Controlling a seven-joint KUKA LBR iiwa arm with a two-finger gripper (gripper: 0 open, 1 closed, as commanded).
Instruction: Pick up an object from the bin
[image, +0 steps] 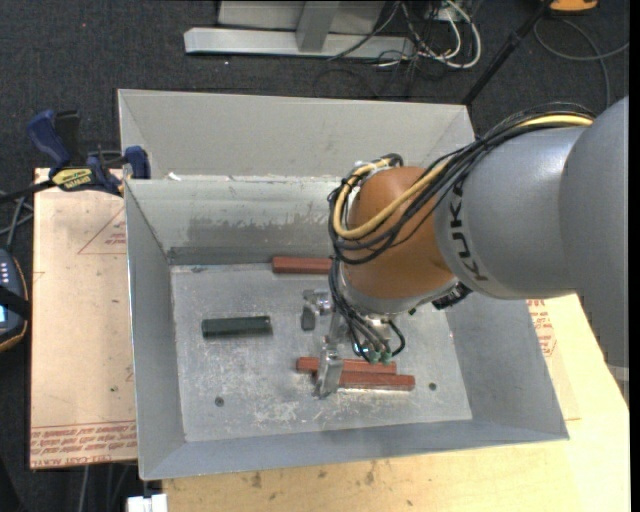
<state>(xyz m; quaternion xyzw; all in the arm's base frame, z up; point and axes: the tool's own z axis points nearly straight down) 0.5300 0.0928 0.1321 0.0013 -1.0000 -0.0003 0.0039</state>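
Hand is seen down at the left end of a red-brown bar lying near the front of the bin floor. Its opening cannot be told. A dark green bar is seen well apart to the left, and a second red-brown bar by the back wall.

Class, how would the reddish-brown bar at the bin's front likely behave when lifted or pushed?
The reddish-brown bar looks straight and flat-sided, so probably stiff and unlikely to roll. Lying flat on the bin floor, it would likely slide or swivel if pushed. Lifted by the end under the gripper, it might tilt.
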